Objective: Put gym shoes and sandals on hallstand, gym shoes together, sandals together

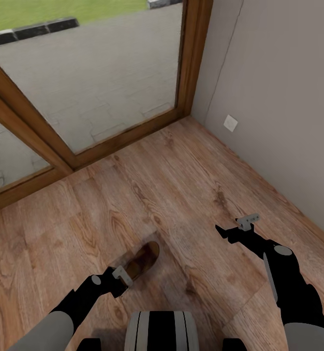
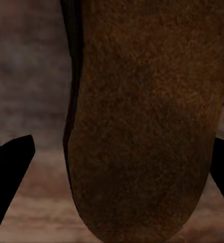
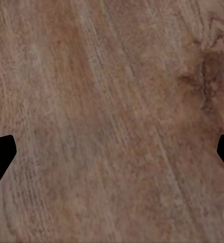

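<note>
my left gripper (image 1: 124, 279) sits low with its fingers spread wide on either side of a sandal (image 1: 141, 261), not closed on it; the wrist view shows the tan footbed (image 2: 147, 126) between the two black fingertips (image 2: 8, 174). my right gripper (image 1: 230, 232) hangs released over bare corridor floor (image 1: 191, 185), well apart from the sandal. ahead i see a wood-framed glass door (image 1: 84, 87) and a grey wall (image 1: 278, 97).
</note>
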### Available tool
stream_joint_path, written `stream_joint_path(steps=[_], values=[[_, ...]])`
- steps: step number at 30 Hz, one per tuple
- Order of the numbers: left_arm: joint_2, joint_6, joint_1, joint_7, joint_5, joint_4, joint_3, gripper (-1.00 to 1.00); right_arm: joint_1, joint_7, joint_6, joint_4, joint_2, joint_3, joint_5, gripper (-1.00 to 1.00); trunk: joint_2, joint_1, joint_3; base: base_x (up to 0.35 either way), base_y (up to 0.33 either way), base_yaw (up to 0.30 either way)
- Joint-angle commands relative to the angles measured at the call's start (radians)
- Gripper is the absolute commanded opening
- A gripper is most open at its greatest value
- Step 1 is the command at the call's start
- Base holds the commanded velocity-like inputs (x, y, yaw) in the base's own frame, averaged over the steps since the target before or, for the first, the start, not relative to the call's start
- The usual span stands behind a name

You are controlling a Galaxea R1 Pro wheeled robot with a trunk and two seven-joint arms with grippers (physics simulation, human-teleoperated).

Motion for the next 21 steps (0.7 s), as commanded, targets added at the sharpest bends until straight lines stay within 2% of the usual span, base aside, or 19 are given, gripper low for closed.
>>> stream_joint_path(steps=[1, 21], values=[[0.000, 0.006, 0.001, -0.003, -0.003, -0.003, -0.005, -1.00, 0.000, 0.007, 0.003, -0.002, 0.000, -0.002, 0.007, 1.00, 0.000, 0.000, -0.001, 0.002, 0.000, 0.000], [0.001, 0.006, 0.002, -0.003, -0.002, -0.003, 0.003, -1.00, 0.000, 0.007, 0.003, -0.002, 0.000, -0.002, 0.006, 1.00, 0.000, 0.000, -0.001, 0.000, 0.000, 0.000]])
